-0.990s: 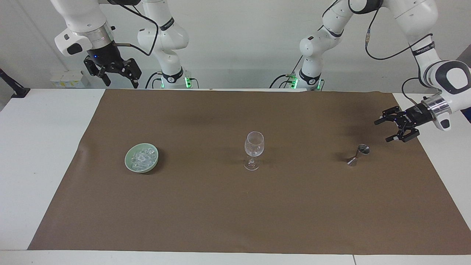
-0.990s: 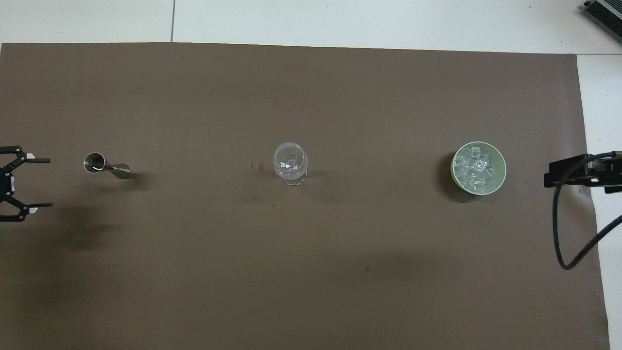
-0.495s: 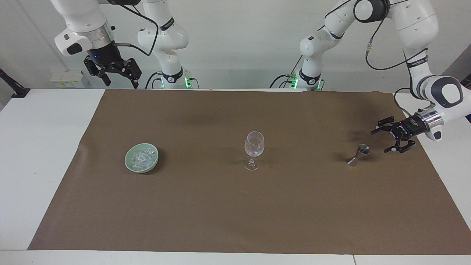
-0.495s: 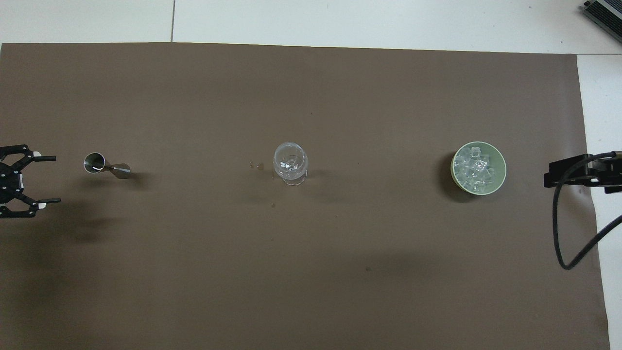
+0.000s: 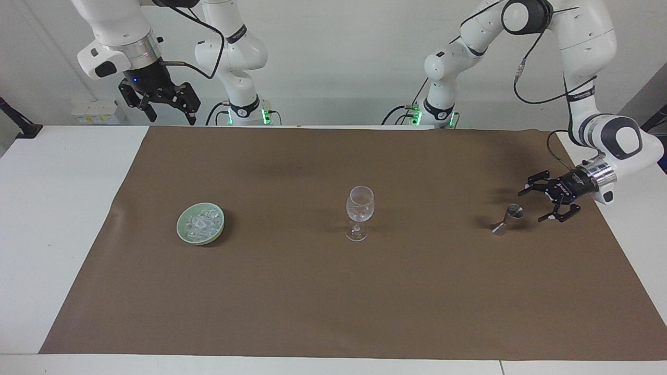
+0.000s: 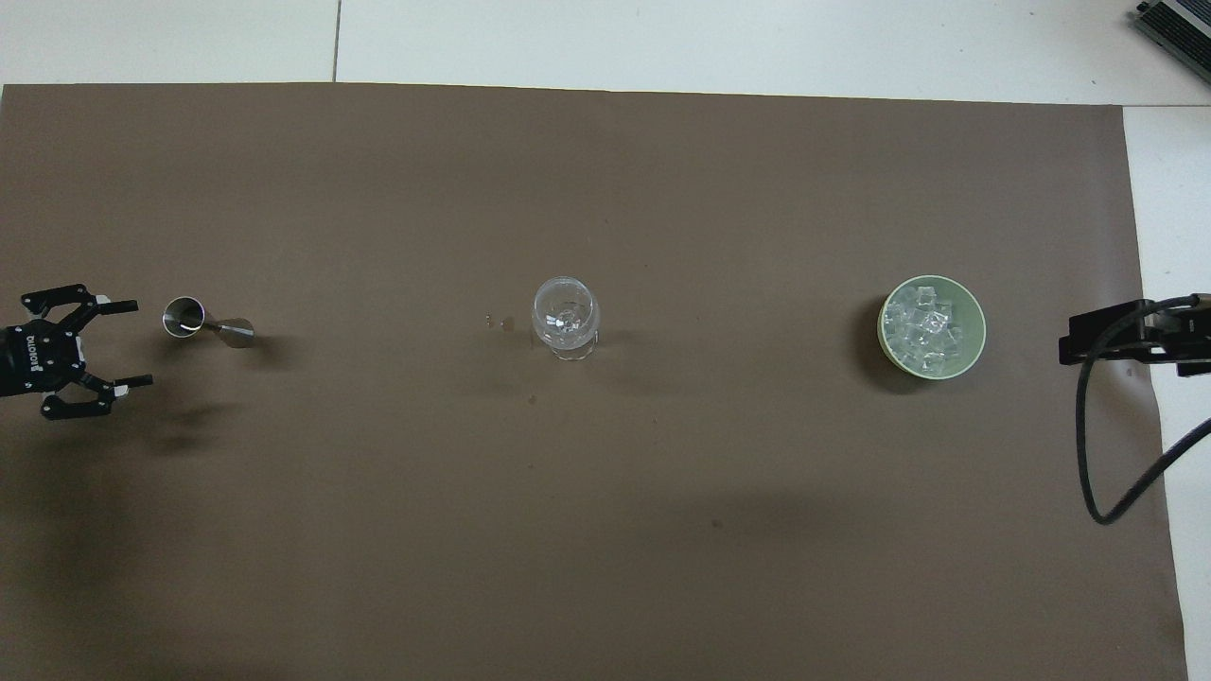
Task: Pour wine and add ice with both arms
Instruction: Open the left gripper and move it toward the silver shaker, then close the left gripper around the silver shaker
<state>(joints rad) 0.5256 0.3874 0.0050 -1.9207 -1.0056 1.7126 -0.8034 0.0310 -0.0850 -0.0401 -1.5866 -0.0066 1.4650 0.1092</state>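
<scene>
- Left gripper [image 5: 543, 204]: black two-finger unit on the white jointed left arm, at the left arm's end of the table. It hangs low over the brown paper mat [image 5: 333, 291], just beside the jigger and not touching it. Jaws are spread wide and turned toward the jigger; they hold nothing.
- Small steel double-cone jigger [image 5: 507, 219]: stands on the mat, apparently upright, well apart from the wine glass. Contents cannot be told.
- Clear stemmed wine glass [image 5: 359, 211]: upright at mid-table, in line between jigger and bowl. No coloured liquid shows in it; pale glints low in its bowl cannot be identified.
- Pale green round ceramic bowl [image 5: 200, 223]: sits on the mat toward the right arm's end, well apart from the glass.
- The ice [image 5: 202, 221]: small clear chunks heaped inside the green bowl; none lies on the mat.
- Right gripper [image 5: 168, 108]: black two-finger unit on the white right arm, raised high over the right arm's end of the table. Jaws stand apart and empty. This arm waits.
- Progress, as judged: early stage. Nothing is grasped and no pour has visibly been made.
- Outstanding: grasp the jigger, carry it to the glass and tip it, then move ice from bowl to glass.
</scene>
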